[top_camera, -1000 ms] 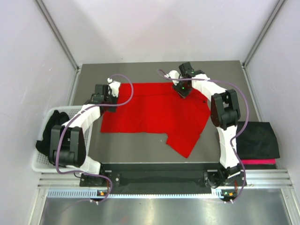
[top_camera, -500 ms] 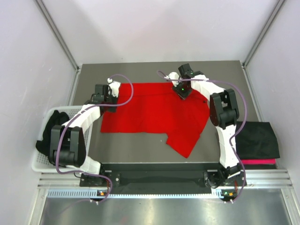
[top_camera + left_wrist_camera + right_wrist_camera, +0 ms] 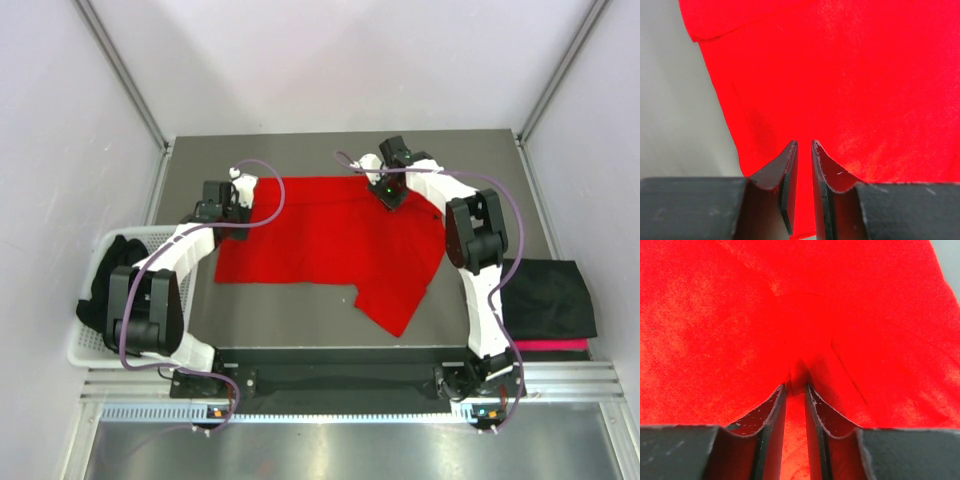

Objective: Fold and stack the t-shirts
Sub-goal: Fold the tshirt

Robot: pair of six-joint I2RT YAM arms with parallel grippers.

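Red t-shirt (image 3: 330,235) lies flat on the table (image 3: 300,150), its long way left to right. The left gripper (image 3: 804,145) hovers shut and empty above its left part. The right gripper (image 3: 795,387) closes on the cloth inside its far edge.

You have bright, even light from above in the top view, casting only faint, soft shadows on the tabletop (image 3: 280,315). In both wrist views the red t-shirt (image 3: 865,75) glows oversaturated, its weave grainy and slightly soft
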